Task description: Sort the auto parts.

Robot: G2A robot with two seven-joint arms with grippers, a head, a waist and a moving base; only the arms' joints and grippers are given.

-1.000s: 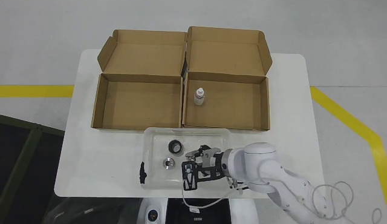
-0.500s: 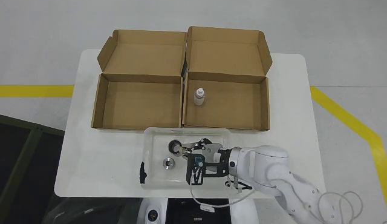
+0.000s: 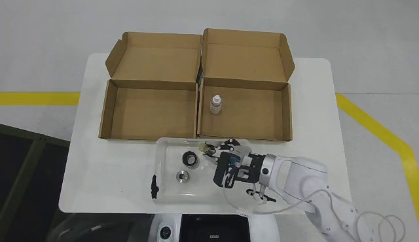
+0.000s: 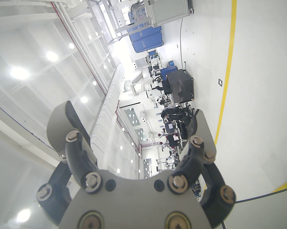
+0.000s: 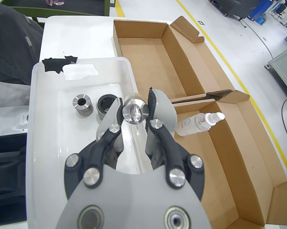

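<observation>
A clear plastic tray (image 3: pixel 161 152) (image 5: pixel 50 129) stands at the table's near edge. In it lie a silver bushing (image 3: pixel 181 175) (image 5: pixel 82 104) and a black ring bearing (image 3: pixel 190 157) (image 5: pixel 105 103). My right gripper (image 3: pixel 213 152) (image 5: pixel 135 110) hangs over the tray's far side, shut on a round silver metal part (image 5: pixel 135 114). Beyond the tray are two open cardboard boxes: the left box (image 3: pixel 150 114) (image 5: pixel 153 60) is bare, the right box (image 3: pixel 255 114) (image 5: pixel 231 158) holds a small white spray bottle (image 3: pixel 215 104) (image 5: pixel 198 122). My left gripper (image 4: pixel 134 122) is open, pointing about level along the hall.
Black tape (image 3: pixel 154 188) (image 5: pixel 58 63) sticks to the tray's left rim. Both boxes have their lids (image 3: pixel 242 59) folded back at the far side. White table (image 3: pixel 314 111) shows to the right of the boxes.
My right gripper has risen from the tray's near part and moved toward the boxes, carrying the silver part. The bushing and the bearing have stayed put.
</observation>
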